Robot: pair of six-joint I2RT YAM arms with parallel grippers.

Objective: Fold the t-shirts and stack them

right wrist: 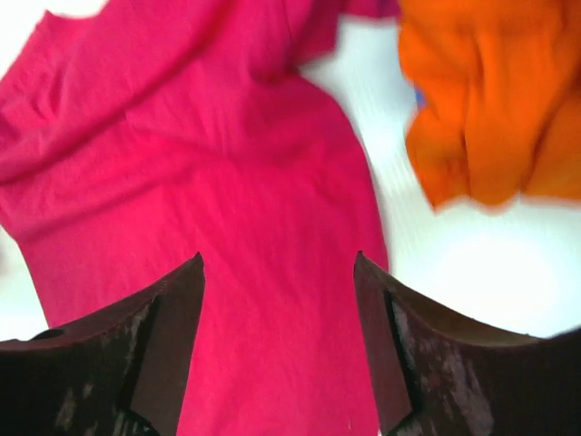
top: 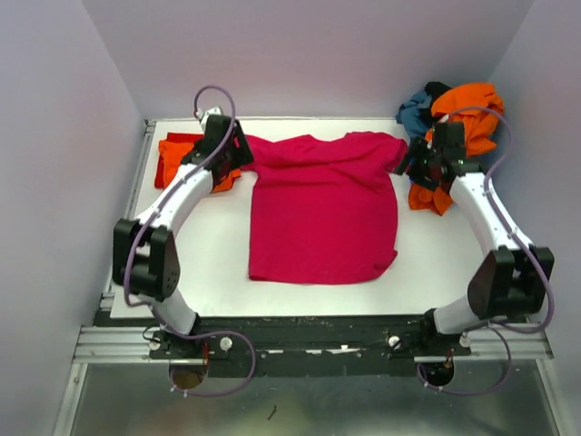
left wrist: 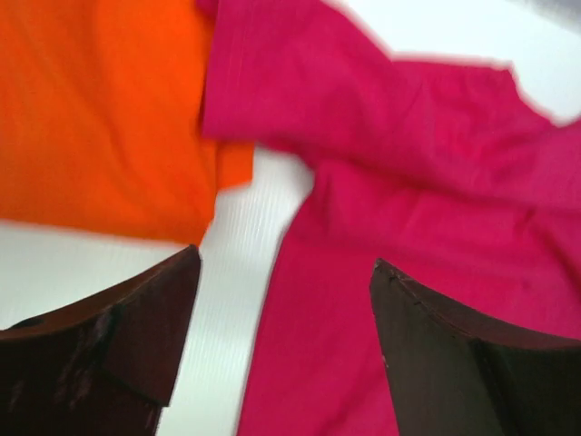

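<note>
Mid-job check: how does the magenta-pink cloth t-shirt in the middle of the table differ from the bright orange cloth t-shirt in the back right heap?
The magenta-pink cloth t-shirt lies spread flat, sleeves out; the bright orange cloth t-shirt is crumpled. The pink one occupies the middle of the white table; the orange one sits in the back right corner, heaped against a teal-blue t-shirt. Shared: neither is folded yet.
</note>
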